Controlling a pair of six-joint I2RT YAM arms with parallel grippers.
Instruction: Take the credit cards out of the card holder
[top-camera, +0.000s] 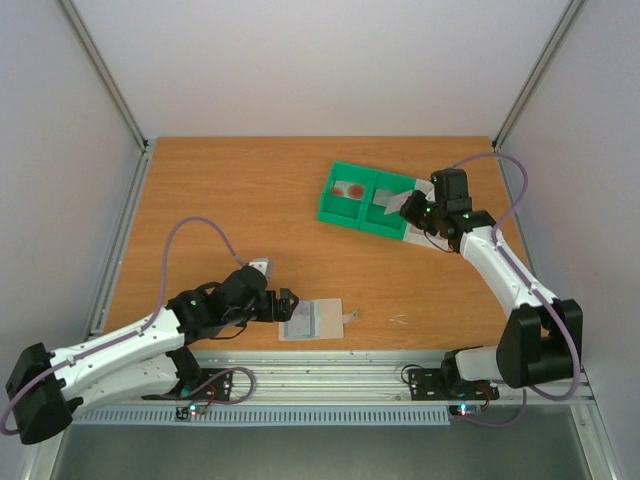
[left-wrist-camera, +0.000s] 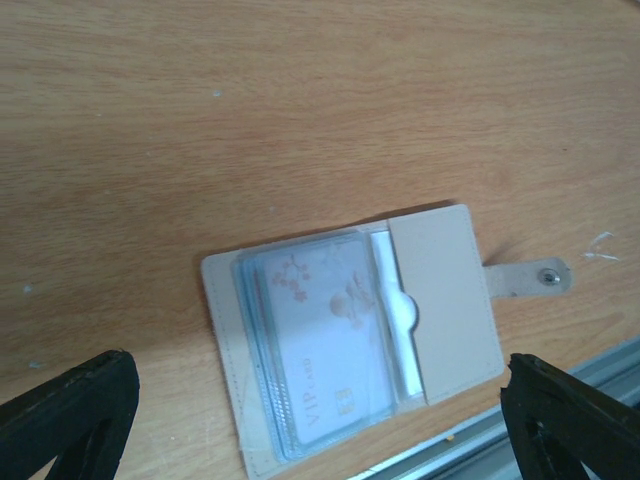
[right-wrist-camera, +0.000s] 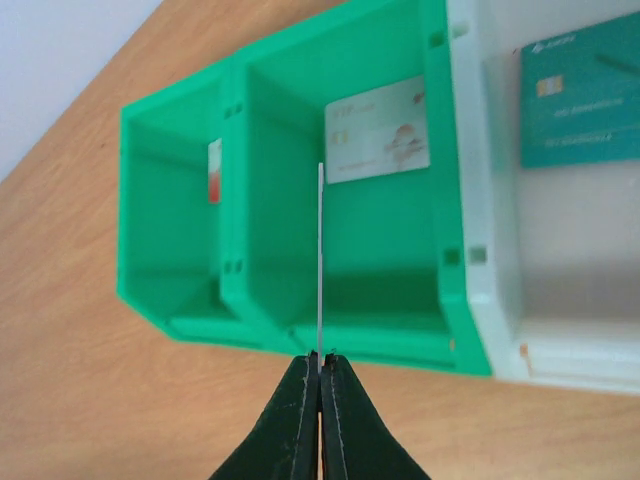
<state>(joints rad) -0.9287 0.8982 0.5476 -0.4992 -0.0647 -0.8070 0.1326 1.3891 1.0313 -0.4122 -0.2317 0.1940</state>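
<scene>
The card holder (top-camera: 312, 320) lies open near the table's front edge, its tab to the right. In the left wrist view the holder (left-wrist-camera: 440, 300) shows a white VIP card (left-wrist-camera: 320, 350) in its clear sleeves. My left gripper (top-camera: 285, 305) is open just left of it, its fingers (left-wrist-camera: 70, 410) wide apart and empty. My right gripper (right-wrist-camera: 320, 365) is shut on a thin greyish card (right-wrist-camera: 320, 250), seen edge-on above the green bin (right-wrist-camera: 440, 260). A red-marked card (right-wrist-camera: 214, 172) and a white card (right-wrist-camera: 378, 130) lie in the bin. A teal card (right-wrist-camera: 580, 105) lies in the white tray (right-wrist-camera: 520, 300).
The green two-compartment bin (top-camera: 335, 213) and the white tray (top-camera: 418, 238) beside it stand at the back right, under my right gripper (top-camera: 410, 208). A metal rail (left-wrist-camera: 560, 370) runs along the table's front edge just beyond the holder.
</scene>
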